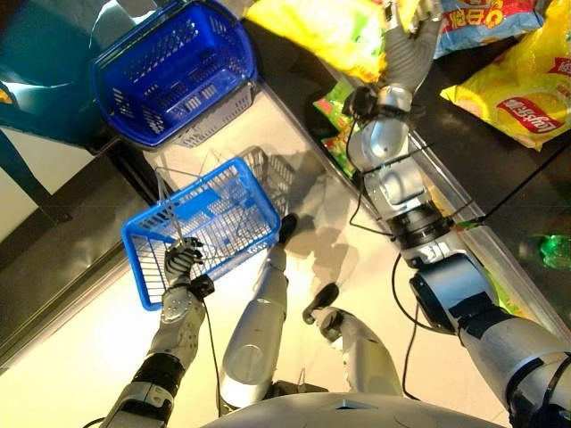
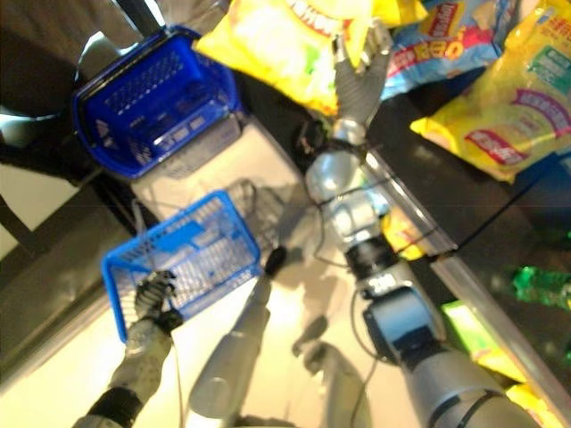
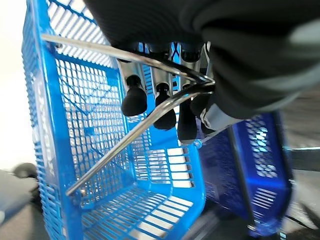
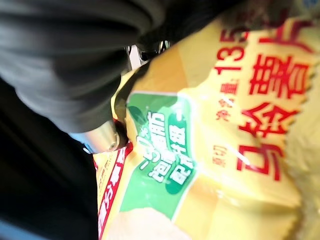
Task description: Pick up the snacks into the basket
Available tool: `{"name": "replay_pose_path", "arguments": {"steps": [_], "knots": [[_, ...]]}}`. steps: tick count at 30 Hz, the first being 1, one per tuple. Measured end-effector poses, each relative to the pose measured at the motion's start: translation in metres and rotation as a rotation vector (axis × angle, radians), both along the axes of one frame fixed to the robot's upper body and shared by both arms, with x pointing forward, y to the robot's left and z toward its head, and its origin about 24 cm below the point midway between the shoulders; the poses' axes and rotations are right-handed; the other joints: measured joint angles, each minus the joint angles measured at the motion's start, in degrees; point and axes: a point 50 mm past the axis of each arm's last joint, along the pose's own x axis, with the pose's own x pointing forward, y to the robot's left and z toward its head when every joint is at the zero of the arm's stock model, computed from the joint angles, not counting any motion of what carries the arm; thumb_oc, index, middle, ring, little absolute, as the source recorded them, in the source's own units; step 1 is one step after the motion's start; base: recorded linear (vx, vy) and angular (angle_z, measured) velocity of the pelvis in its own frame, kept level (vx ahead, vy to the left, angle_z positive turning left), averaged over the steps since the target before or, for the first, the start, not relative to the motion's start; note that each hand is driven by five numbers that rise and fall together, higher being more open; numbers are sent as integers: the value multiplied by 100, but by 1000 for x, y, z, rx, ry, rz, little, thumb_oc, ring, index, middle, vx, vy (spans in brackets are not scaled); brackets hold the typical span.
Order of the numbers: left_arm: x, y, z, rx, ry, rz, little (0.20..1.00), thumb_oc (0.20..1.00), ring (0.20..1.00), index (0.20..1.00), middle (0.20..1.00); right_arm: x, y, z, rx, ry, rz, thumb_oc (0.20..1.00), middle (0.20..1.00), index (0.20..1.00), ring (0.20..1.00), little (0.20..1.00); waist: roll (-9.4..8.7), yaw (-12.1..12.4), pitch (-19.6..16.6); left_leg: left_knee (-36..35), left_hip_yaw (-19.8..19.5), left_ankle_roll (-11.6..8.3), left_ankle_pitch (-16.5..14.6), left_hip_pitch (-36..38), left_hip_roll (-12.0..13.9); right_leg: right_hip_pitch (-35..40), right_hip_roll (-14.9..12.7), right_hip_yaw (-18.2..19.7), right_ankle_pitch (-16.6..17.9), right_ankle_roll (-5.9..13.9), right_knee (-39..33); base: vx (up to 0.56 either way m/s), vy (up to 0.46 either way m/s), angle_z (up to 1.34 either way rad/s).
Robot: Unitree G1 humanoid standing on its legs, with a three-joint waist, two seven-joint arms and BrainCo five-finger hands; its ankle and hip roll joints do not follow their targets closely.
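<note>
From where I'm standing, the big dark shelf point(image 1: 294, 62) across the far right is where the snacks sit: a big yellow bag point(image 1: 312, 27) at the far middle, a blue bag point(image 1: 486, 18) beside it and another yellow bag point(image 1: 517, 85) further right. None of them is in a basket yet.

Next size down, the light blue basket point(image 1: 210, 227) hangs near left, with nothing in it that I can see. The left hand point(image 3: 165, 107) has its fingers hooked round the wire handles point(image 3: 125, 135), so that one's gripped. A darker blue basket point(image 1: 174, 71) sits on the floor further off on the left.

The right hand point(image 2: 361, 58) is stretched out far onto the big yellow bag, and its wrist camera is right up against the printed front. The fingers are closed on the bag, not just lying on it.

If it were me, I'd keep a firm pinch on the bag, since a puffy, slick bag will probably slide out of a shallow grab. Keep the basket level and mouth up, then carry the bag over.
</note>
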Motion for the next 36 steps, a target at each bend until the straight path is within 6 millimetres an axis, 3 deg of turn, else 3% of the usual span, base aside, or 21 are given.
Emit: {"name": "replay_pose_path", "arguments": {"steps": [5,12,22,26,36], "knots": [[7,3,24,5,-111,-40,200,200,200,200,200,-9,20,-15,-198,-7,162,200,200,200,200,200,0,-1,0,-6,-12,0,-1,10,-5,4,-8,-7,-13,-7,37,2,-5,1],[6,3,45,42,-195,-108,200,200,200,200,200,-13,35,-21,-370,-24,217,200,200,200,200,200,0,39,0,-9,-31,-5,-4,59,-29,38,-38,-16,-50,2,91,0,0,0],[-2,2,63,101,-258,-185,200,200,200,200,200,-15,38,-18,-464,-74,164,200,200,200,200,200,17,188,-9,-22,-176,-21,-13,93,-112,121,-89,-150,-146,6,144,4,-4,8],[-7,-7,83,122,-339,-256,200,200,200,200,200,-14,36,-17,-509,-96,92,200,200,200,200,200,29,323,-15,-45,-204,-24,-16,91,-126,121,-90,-155,-152,12,128,1,-1,1],[-10,-27,127,63,-532,-413,200,200,200,200,200,-8,35,-26,-642,-93,-54,200,200,200,200,200,42,393,-21,-49,-345,-32,-13,91,-213,204,-124,-300,-225,34,128,6,4,10]]}}
